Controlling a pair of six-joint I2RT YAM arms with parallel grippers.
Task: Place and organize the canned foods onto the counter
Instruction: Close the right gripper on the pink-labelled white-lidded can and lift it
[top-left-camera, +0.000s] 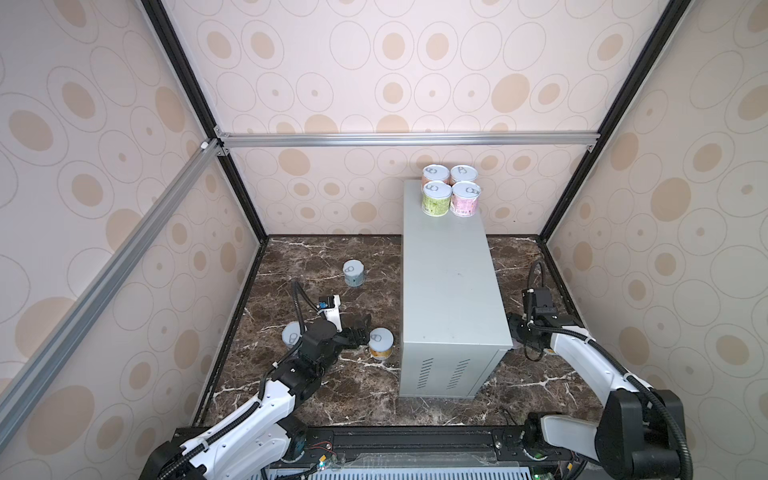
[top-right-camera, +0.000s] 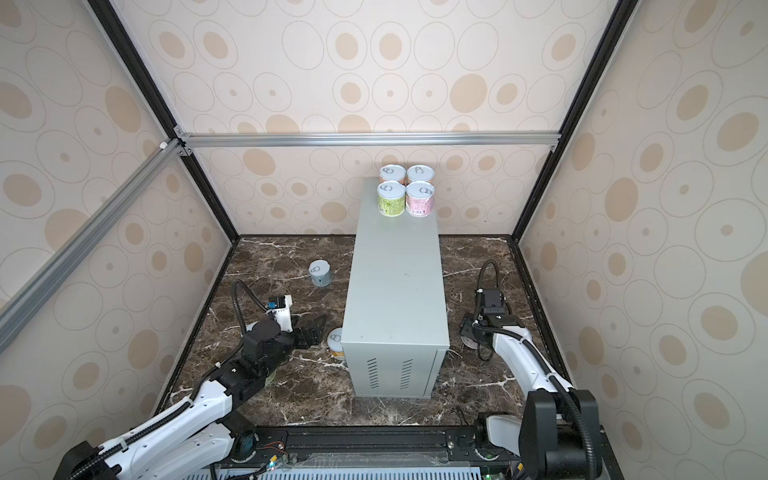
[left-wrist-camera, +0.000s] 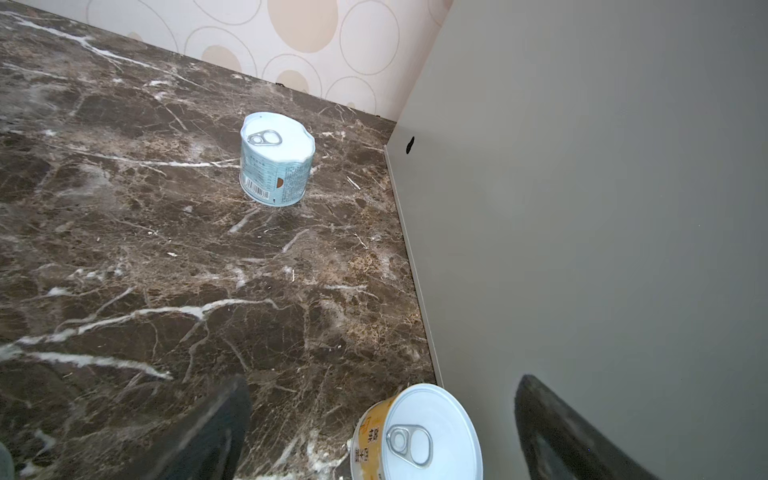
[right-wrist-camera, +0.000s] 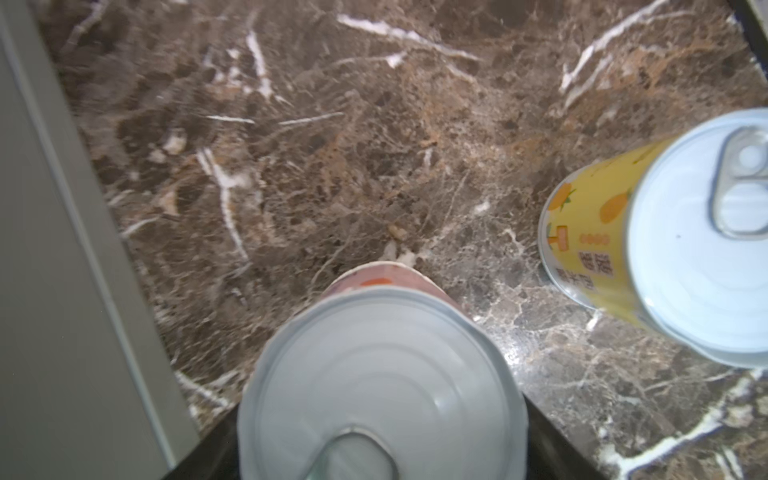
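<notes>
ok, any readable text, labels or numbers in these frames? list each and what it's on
Nothing reads cleanly.
Pale blue can: barcode and fine print, too small.
Left yellow can: Chinese characters, sideways, cut off, unreadable.
Right yellow can: Chinese characters, upside down, blurred.
Reddish can: label mostly hidden.
Green can, pink can: print too small.
Counter: no markings seen.
</notes>
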